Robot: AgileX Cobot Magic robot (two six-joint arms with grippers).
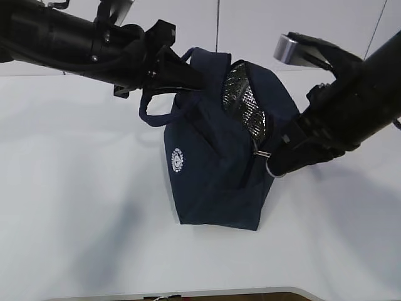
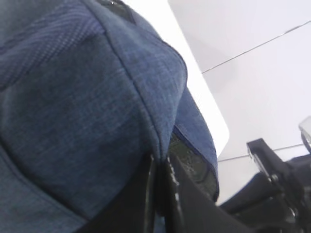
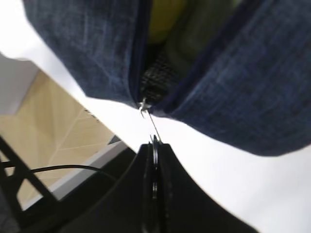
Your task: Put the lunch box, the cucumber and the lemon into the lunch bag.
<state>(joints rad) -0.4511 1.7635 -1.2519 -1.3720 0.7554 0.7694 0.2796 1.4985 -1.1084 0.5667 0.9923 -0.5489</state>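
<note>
Right gripper [image 3: 154,160] closed on ring pull [image 3: 154,132], left gripper [image 2: 160,194] clamped on fabric of bag [image 1: 213,163] standing on table [image 1: 75,207]; best to pull zipper steadily along seam, holding bag taut, with lemon [image 3: 165,19] inside.

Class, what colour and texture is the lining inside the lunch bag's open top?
Shiny silver, quilted foil lining inside the navy lunch bag; clearest in the exterior view.

Lunch bag [image 1: 213,169]: matt navy woven cloth, visible weave up close; crinkled shiny silver foil lining [image 1: 247,106]. Zipper ring pull [image 3: 154,141]: thin bright metal. Right gripper [image 3: 155,165] and left gripper [image 1: 188,75]: black, smooth, slightly glossy, probably plastic. Table [image 1: 75,219]: smooth matt white.
</note>
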